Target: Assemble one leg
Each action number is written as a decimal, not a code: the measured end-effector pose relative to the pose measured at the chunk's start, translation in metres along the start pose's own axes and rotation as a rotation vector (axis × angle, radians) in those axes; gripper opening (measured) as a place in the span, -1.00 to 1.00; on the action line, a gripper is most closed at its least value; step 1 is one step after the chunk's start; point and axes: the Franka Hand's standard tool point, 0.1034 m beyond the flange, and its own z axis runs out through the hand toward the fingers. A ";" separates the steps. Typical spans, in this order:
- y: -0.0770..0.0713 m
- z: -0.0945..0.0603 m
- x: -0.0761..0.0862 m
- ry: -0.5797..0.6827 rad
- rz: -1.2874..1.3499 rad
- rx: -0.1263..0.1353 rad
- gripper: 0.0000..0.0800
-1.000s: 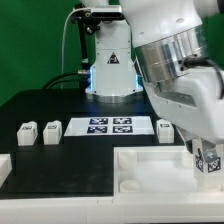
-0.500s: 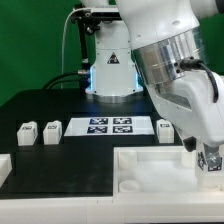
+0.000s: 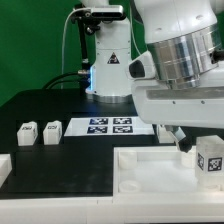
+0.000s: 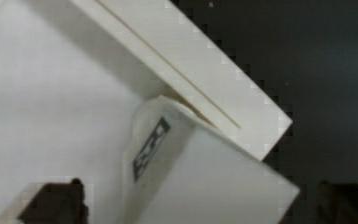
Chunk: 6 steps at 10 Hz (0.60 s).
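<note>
A leg (image 3: 210,163), a small white post with a black-and-white tag, stands upright at the near corner of the large white panel (image 3: 150,165), at the exterior view's right. My gripper (image 3: 200,150) hangs at its top under the broad hand. In the wrist view the leg (image 4: 202,170) lies between my two dark fingertips (image 4: 51,203), with a gap showing on one side, beside the panel's raised rim (image 4: 194,70). The jaws stand wide apart. Three more legs rest on the black table: two at the left (image 3: 26,133) (image 3: 50,131) and one behind the panel (image 3: 165,128).
The marker board (image 3: 108,126) lies flat at the table's middle back. A robot base with a lit ring (image 3: 110,75) stands behind it. A white part (image 3: 3,168) shows at the exterior view's left edge.
The wrist has turned, so the hand now lies broad across the view. The leg has stayed at the panel's corner, and the fingers no longer cover it.
</note>
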 end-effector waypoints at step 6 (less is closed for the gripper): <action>-0.006 0.005 -0.006 0.032 -0.527 -0.066 0.39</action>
